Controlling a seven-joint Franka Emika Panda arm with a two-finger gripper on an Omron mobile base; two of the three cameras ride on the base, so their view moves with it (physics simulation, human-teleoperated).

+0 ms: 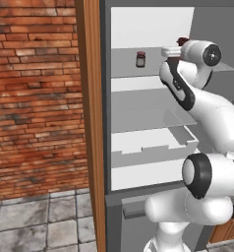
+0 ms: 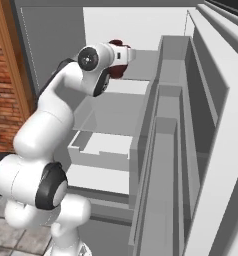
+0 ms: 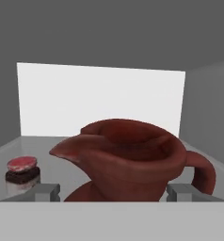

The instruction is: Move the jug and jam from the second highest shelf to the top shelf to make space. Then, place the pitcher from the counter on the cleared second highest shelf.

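Straddling the jug [image 3: 132,160] from in front, the gripper [image 3: 115,192] stands open with a fingertip on each side of its neck, not closed on it, handle off to the jug's right and the jam [image 3: 21,173] well left on the same shelf [image 3: 62,181].

A white robot arm [image 1: 207,123] rises from the lower right and reaches up into an open grey cabinet. Its hand sits at the height of the highest shelf [image 1: 124,64], hiding the jaws. Just beyond the hand, a sliver of the red-brown jug [image 1: 182,41] peeks out. The small jam [image 1: 140,59] jar stands on the same shelf, well to the left of the hand. A brick wall [image 1: 35,93] and wooden cabinet side [image 1: 92,123] lie further left.
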